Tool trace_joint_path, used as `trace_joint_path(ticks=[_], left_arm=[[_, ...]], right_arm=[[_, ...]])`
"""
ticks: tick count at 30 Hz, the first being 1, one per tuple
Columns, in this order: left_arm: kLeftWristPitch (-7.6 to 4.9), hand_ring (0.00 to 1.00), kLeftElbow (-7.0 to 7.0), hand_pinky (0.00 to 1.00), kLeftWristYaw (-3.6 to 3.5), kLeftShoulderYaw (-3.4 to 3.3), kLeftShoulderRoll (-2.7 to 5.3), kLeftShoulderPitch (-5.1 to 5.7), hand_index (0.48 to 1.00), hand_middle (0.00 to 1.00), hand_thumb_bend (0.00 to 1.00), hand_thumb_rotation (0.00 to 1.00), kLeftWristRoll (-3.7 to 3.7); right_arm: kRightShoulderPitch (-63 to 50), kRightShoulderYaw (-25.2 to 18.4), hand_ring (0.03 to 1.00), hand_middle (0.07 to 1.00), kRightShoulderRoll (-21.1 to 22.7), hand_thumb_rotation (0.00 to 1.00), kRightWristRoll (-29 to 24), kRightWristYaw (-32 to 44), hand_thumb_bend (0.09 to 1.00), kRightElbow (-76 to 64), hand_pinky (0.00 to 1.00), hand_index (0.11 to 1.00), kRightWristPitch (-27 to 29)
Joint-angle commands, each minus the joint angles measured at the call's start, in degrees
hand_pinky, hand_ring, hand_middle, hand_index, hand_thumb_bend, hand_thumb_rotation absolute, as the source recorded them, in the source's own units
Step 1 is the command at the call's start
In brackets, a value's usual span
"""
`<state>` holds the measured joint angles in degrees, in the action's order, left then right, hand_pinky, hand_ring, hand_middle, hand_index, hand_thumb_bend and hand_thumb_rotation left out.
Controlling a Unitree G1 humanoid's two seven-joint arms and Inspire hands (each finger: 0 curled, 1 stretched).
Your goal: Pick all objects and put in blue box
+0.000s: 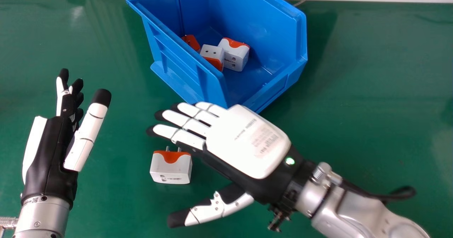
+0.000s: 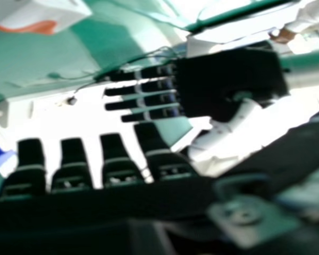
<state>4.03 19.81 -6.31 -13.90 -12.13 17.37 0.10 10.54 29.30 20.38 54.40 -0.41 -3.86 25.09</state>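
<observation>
Head view: a blue open-front storage bin [image 1: 258, 15] stands on the green surface [image 1: 371, 89] at the middle of the far edge, its lowered front lip angled toward the near right corner. Three plug adapters lie inside, grouped on the bin floor. The white adapter with an orange end face [image 1: 235, 57] sits closest to the middle of the bin; the white and orange adapter with two round holes facing up [image 1: 212, 52] touches it. The third, an orange-faced adapter [image 1: 191, 42], is partly hidden behind the bin's side wall.

One white and orange plug adapter [image 1: 171, 168] remains on the surface, between the bin and the near edge. Its metal pins point toward the far edge.

Right hand [image 1: 244, 139]: open and holding nothing, back of the palm up, fingers extended toward the left edge. The thumb is spread well apart from the fingers — the loose adapter lies near the gap between them. The hand overlaps the bin's near corner in the head view; contact cannot be determined.

Left hand [image 1: 49, 149]: open and holding nothing, above the left part of the surface, fingers pointing toward the far edge. The right hand view confirms its fingers are straight.
</observation>
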Motion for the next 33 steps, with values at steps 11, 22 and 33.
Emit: trace_joint_path(ticks=[11, 22, 33], left_arm=[[2.49, 1.00, 4.04, 1.00, -0.59, -0.73, -0.70, 0.86, 1.000, 1.00, 0.71, 0.90, -0.75], [5.14, 1.00, 5.99, 1.00, -0.93, -0.98, -0.33, 0.80, 1.000, 1.00, 0.71, 0.89, -0.87], [4.93, 1.00, 6.52, 1.00, -0.59, -0.52, 0.40, 0.74, 1.000, 1.00, 0.71, 0.89, -0.47]], right_arm=[[8.4, 5.5, 0.893, 0.893, -7.6, 0.96, 5.6, -5.3, 0.486, 16.5, 0.79, 0.851, -5.8], [12.2, 9.6, 0.871, 0.881, -12.4, 0.93, 7.6, -5.0, 0.485, 23.9, 0.77, 0.839, -15.0], [17.0, 12.3, 0.866, 0.873, -16.1, 0.89, 7.3, -4.8, 0.481, 31.1, 0.77, 0.826, -20.3]])
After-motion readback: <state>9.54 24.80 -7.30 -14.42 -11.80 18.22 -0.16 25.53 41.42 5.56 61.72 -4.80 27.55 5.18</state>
